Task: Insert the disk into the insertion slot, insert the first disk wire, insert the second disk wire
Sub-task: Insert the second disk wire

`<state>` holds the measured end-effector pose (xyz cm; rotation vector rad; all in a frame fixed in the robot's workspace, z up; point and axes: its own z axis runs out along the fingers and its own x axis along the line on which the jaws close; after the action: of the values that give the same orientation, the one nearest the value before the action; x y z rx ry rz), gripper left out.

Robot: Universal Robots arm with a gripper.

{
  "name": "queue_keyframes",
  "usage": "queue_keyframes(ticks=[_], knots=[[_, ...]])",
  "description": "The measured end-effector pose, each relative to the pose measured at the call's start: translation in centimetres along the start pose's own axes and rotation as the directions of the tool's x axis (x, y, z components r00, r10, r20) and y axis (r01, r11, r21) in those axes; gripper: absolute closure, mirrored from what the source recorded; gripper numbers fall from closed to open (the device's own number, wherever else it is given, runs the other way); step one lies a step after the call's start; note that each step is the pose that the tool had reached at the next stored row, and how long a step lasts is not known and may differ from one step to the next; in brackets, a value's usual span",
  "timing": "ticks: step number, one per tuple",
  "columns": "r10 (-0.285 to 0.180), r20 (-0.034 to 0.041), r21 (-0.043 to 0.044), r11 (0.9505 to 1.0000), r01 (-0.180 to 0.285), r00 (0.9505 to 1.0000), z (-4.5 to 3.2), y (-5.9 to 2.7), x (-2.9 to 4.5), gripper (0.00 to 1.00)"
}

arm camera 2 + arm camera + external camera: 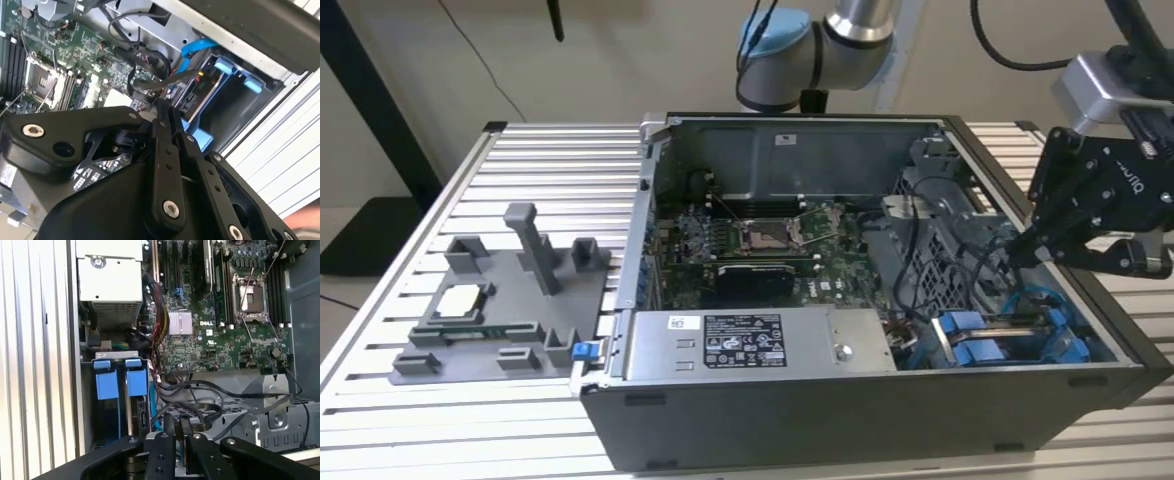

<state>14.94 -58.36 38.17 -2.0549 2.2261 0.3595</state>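
Blue-framed disk [136, 390] seated in insertion slot [107, 412] | claw [180, 426] just beside

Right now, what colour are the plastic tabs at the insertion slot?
Bright blue. The tabs of the insertion slot show best in the first wrist view.

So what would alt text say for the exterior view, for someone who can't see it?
A black robot gripper reaches into an open grey computer case near black cables and the blue-railed drive bay. A grey plastic fixture with posts sits on the slatted metal table.
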Motion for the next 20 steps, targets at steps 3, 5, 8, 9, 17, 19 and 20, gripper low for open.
queue_keyframes(ticks=[3, 5, 8, 9, 17, 19, 20], knots=[[-0.002, 0.0011, 0.0095, 1.0, 0.002, 1.0, 0.08, 0.77, 0.07, 1.0], [-0.004, 0.0018, 0.0146, 0.9999, 0.004, 1.0, 0.09, 1.03, 0.1, 1.0], [-0.004, 0.0018, 0.0148, 0.9999, 0.004, 1.0, 0.1, 1.05, 0.1, 1.0], [-0.004, 0.0018, 0.0148, 0.9999, 0.004, 1.0, 0.1, 1.07, 0.1, 1.0], [-0.004, 0.002, 0.0154, 0.9999, 0.004, 1.0, 0.33, 1.14, 0.49, 1.0], [-0.004, 0.0017, 0.0159, 0.9999, 0.004, 1.0, 0.47, 1.18, 0.64, 1.0], [-0.004, 0.0019, 0.0161, 0.9999, 0.004, 1.0, 0.56, 1.18, 0.71, 1.0]])
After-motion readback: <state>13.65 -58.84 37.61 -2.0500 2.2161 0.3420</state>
